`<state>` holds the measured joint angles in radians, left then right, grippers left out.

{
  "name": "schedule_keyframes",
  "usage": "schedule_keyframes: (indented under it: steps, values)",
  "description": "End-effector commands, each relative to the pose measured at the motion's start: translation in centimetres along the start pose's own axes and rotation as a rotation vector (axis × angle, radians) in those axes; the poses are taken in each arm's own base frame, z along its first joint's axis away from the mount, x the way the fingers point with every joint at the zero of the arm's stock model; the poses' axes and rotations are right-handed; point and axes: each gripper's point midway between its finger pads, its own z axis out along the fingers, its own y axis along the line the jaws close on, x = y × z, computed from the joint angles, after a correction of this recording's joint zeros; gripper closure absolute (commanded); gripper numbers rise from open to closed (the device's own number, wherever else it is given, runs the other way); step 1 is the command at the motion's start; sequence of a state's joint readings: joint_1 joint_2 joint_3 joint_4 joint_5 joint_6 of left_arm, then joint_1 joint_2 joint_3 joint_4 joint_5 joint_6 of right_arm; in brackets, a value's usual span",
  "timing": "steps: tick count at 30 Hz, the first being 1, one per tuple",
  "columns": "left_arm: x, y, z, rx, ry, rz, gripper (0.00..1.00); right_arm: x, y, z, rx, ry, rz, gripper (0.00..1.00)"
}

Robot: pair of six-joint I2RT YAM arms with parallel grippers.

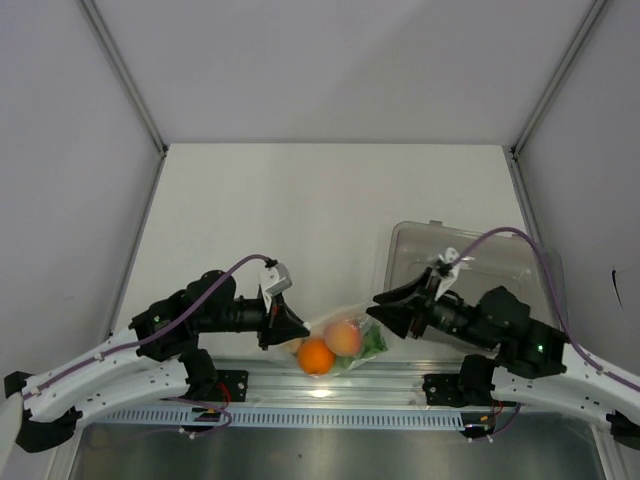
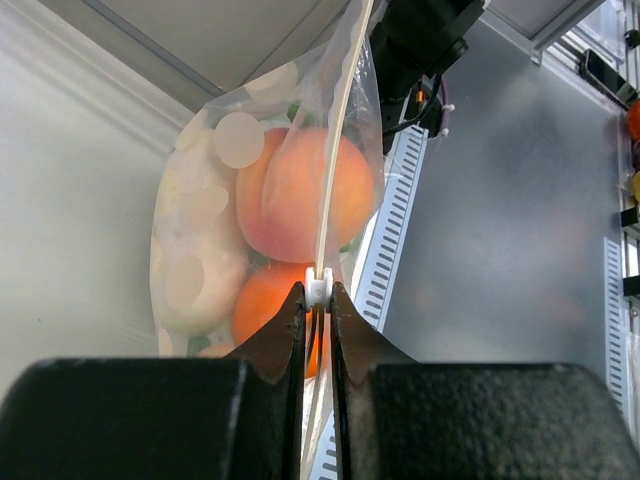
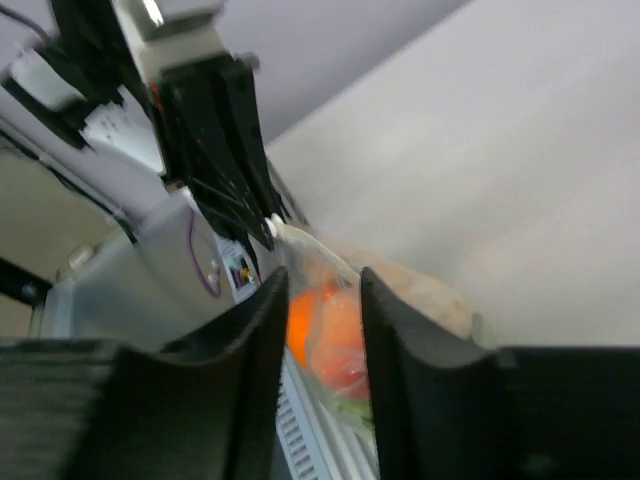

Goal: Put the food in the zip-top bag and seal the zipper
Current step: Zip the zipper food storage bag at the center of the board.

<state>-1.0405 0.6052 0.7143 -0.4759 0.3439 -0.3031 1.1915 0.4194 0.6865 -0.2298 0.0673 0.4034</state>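
Observation:
The zip-top bag (image 1: 340, 343) lies at the table's near edge with the food inside: an orange (image 1: 316, 357), a reddish-orange fruit (image 1: 345, 336) and green lettuce (image 1: 373, 346). My left gripper (image 1: 296, 330) is shut on the bag's left end. In the left wrist view the left gripper (image 2: 317, 290) pinches the zipper (image 2: 341, 130) just behind a small white slider (image 2: 318, 287), and the pale egg-like piece (image 2: 200, 280) shows through the plastic. My right gripper (image 1: 380, 308) is at the bag's right end. In its wrist view the right gripper (image 3: 322, 275) is open, with the bag (image 3: 330, 320) showing in the gap.
A rigid clear tray (image 1: 500, 255) stands at the right, behind the right arm. The metal rail (image 1: 330, 385) with both arm bases runs just below the bag. Grey side walls close in the table on both sides.

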Motion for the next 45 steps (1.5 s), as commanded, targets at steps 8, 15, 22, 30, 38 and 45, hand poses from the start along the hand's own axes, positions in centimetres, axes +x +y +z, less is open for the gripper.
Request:
schedule_keyframes:
  steps: [8,15,22,30,38,45]
  values:
    - [-2.0,-1.3,-0.9,0.036,-0.023,0.065,0.99,-0.4,2.6,6.1,-0.032,0.276,-0.200,0.01]
    - [-2.0,-1.4,-0.6,0.048,-0.013,0.058,1.00,4.1,3.9,7.2,-0.153,0.525,-0.219,0.01]
    - [-2.0,-1.4,-0.4,0.055,-0.010,0.058,0.99,6.5,4.2,6.5,-0.228,0.629,-0.202,0.18]
    - [-1.8,-1.4,-0.4,0.057,-0.006,0.055,0.99,6.6,3.1,7.0,-0.191,0.634,-0.218,0.24]
    - [-2.0,-1.6,-0.4,0.064,-0.009,0.055,0.99,6.9,2.1,7.9,-0.147,0.652,-0.235,0.37]
    - [-2.2,-1.7,-0.5,0.065,-0.017,0.058,0.99,7.4,1.4,8.3,-0.110,0.662,-0.234,0.80]
